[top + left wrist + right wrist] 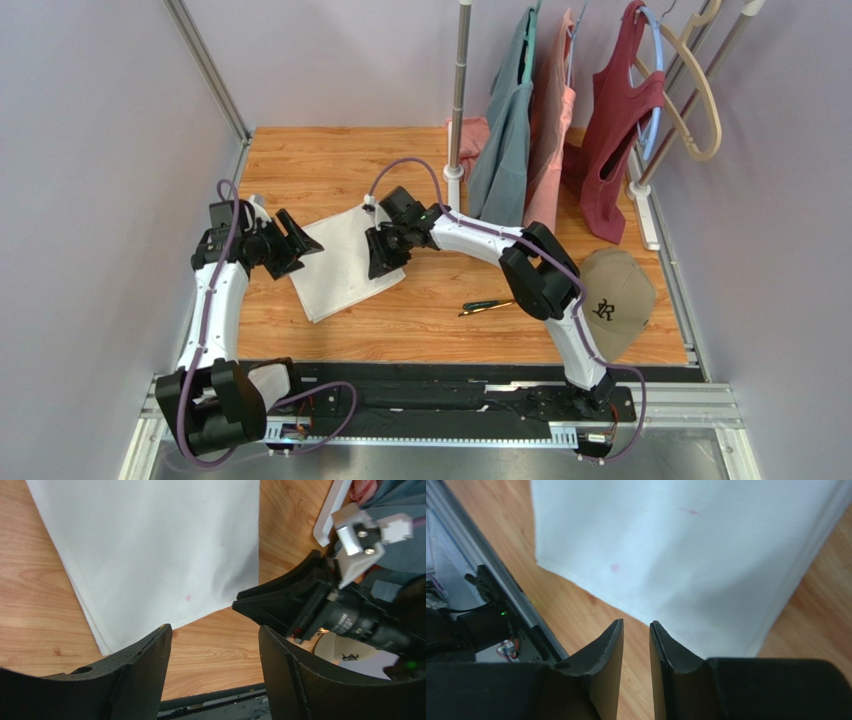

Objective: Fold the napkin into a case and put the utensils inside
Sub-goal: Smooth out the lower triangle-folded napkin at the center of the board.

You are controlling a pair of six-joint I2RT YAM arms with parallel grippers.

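Left gripper [215,630] spread wide, nothing between its two fingers, raised at the left edge of the one white napkin [340,265]. Right gripper [636,625] parted only by a narrow slit, empty too, over the napkin's right edge. The napkin lies flat on the tabletop [440,330]. The two utensils [487,306] lie together to its right, well apart from it. One cap [612,300] lies beyond them.
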